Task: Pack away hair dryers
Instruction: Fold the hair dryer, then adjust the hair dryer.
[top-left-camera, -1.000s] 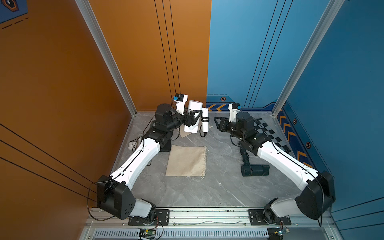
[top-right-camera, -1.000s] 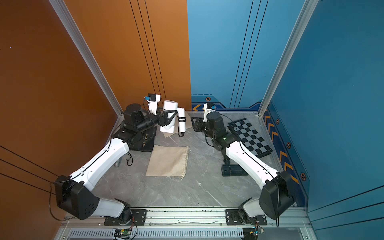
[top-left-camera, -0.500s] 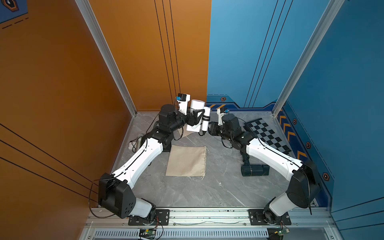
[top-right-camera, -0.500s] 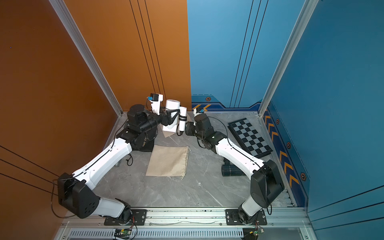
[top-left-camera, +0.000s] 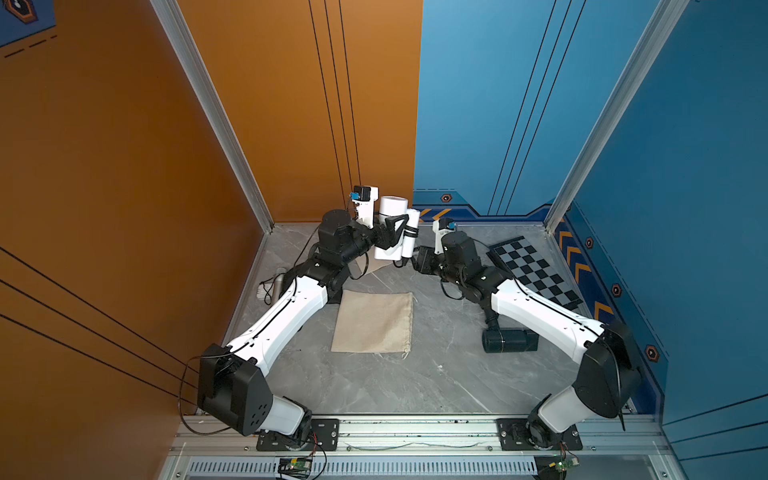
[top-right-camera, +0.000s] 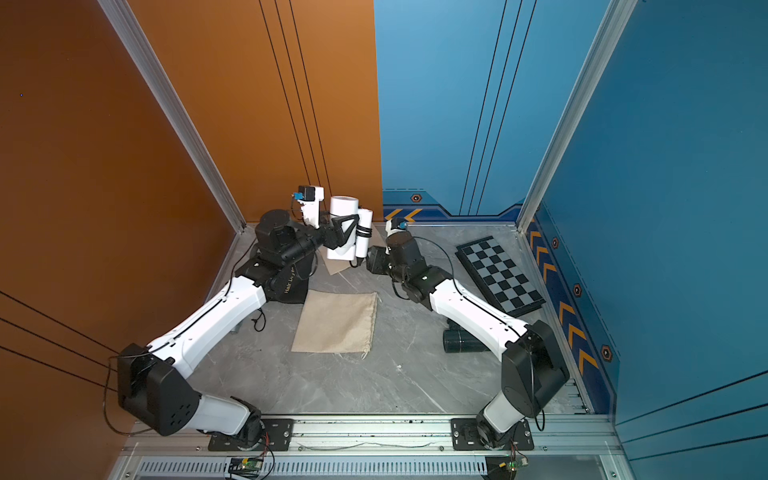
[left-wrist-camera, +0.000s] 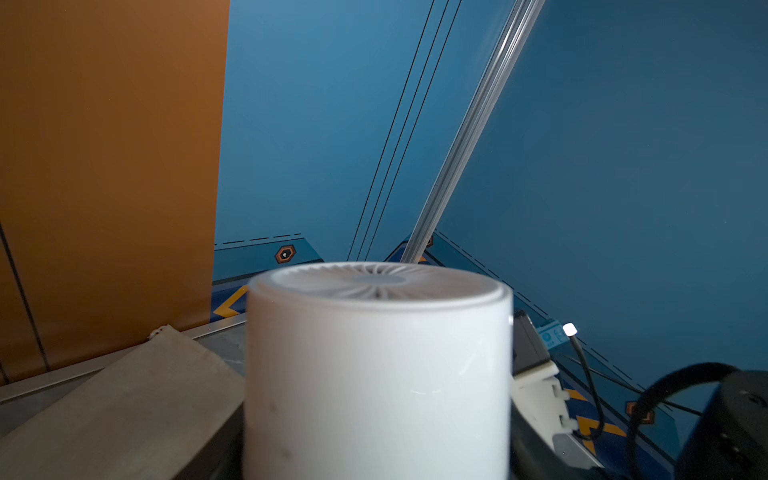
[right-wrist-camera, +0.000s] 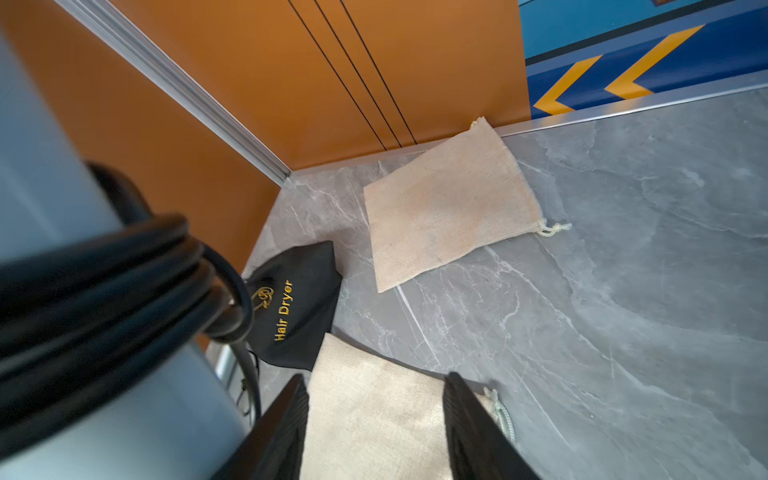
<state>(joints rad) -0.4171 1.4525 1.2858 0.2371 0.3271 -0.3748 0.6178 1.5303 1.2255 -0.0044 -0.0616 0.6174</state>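
Left wrist view: white hair dryer (left-wrist-camera: 378, 374), rigid, judged light, is clamped at its barrel (top-left-camera: 392, 208) by left gripper (top-left-camera: 394, 233), six o'clock. Right gripper (right-wrist-camera: 376, 380) is spread, empty; handle (right-wrist-camera: 124, 415) is advised.

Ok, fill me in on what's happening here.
The left gripper holds the white hair dryer up off the table, barrel upright. The right gripper sits open beside its cord-wrapped handle, gripping nothing. A beige pouch lies flat and a dark dryer lies unpacked on the table.
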